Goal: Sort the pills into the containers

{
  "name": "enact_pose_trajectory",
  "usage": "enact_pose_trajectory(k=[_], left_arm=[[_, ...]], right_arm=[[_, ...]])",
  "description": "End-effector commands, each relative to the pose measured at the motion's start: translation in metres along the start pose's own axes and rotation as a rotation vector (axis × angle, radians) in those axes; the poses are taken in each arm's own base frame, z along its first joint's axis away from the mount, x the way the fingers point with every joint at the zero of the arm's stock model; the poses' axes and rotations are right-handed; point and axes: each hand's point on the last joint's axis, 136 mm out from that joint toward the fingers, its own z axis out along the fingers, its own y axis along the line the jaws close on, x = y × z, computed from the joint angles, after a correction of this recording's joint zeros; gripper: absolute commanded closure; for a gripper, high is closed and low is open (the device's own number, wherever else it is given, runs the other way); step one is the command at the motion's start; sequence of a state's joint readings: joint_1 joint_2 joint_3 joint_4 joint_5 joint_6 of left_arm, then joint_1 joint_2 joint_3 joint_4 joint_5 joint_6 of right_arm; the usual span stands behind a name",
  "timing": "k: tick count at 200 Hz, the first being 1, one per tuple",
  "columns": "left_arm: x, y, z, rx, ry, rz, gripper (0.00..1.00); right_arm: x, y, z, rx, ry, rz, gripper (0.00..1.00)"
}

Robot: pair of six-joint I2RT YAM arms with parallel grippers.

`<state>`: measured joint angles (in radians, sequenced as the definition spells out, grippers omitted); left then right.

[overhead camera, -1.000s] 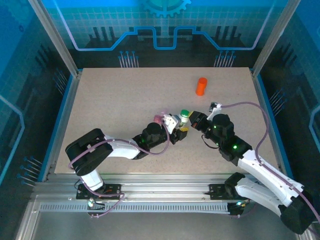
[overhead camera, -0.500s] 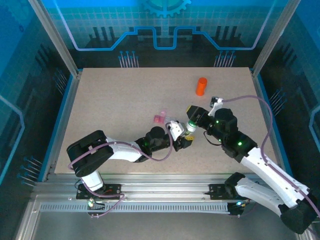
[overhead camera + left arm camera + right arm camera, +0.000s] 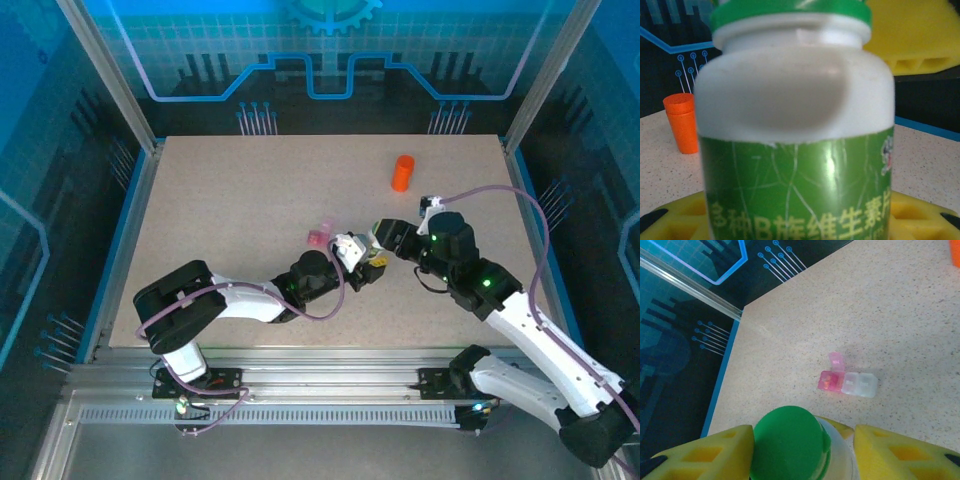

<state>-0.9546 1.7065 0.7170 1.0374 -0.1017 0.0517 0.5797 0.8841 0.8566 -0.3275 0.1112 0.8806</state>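
The right hand [image 3: 804,452] has opened (pads [image 3: 705,455] flanking the green cap [image 3: 787,440]); the left hand [image 3: 362,265] still clasps the bottle [image 3: 795,125].

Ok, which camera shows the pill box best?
The right wrist view: the pill box lies unobstructed, pink compartment with its lid up beside colourless ones. The top view shows the pill box as a small pink speck.

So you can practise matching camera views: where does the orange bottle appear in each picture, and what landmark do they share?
Top external: orange bottle upright, far right part of the table.
Left wrist: left edge, behind the green-capped bottle.
Right wrist: a sliver in the top right corner.
Shared landmark: the green-capped bottle, close up in both wrist views.
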Motion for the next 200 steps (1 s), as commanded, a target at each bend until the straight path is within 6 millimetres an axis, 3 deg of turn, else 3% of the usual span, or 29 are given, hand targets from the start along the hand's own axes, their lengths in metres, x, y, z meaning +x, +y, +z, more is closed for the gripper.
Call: enact_pose_trajectory(k=[1,64,81,112,125,150,174,200], left_arm=[[-0.036,-0.001,0.002,0.007,-0.111,-0.003,1.00],[-0.034,-0.005,0.010,0.028,-0.089,0.011,1.00],[-0.035,-0.007,0.013,0.038,-0.081,0.014,1.00],[-0.037,-0.013,0.016,0.069,-0.071,0.025,1.00],[-0.038,-0.017,0.016,0.092,-0.070,0.025,1.00],[-0.039,-0.040,0.013,0.227,-0.071,0.039,1.00],[-0.039,-0.062,0.005,0.364,-0.072,0.034,1.00],[-0.035,-0.058,0.003,0.349,-0.053,0.023,1.00]], right_arm=[[0.001,0.006,0.007,-0.049,0.030,-0.007,0.45],[0.006,0.017,0.016,-0.099,0.085,-0.044,0.46],[-0.003,0.028,0.012,-0.122,0.069,-0.049,0.48],[-0.004,0.020,0.012,-0.091,0.047,-0.041,0.72],[-0.006,0.019,0.012,-0.091,0.032,-0.026,0.78],[-0.001,0.013,0.022,-0.149,0.017,0.051,1.00],[-0.006,0.016,0.029,-0.266,-0.016,0.141,1.00],[-0.004,0.004,0.032,-0.221,-0.007,0.138,1.00]])
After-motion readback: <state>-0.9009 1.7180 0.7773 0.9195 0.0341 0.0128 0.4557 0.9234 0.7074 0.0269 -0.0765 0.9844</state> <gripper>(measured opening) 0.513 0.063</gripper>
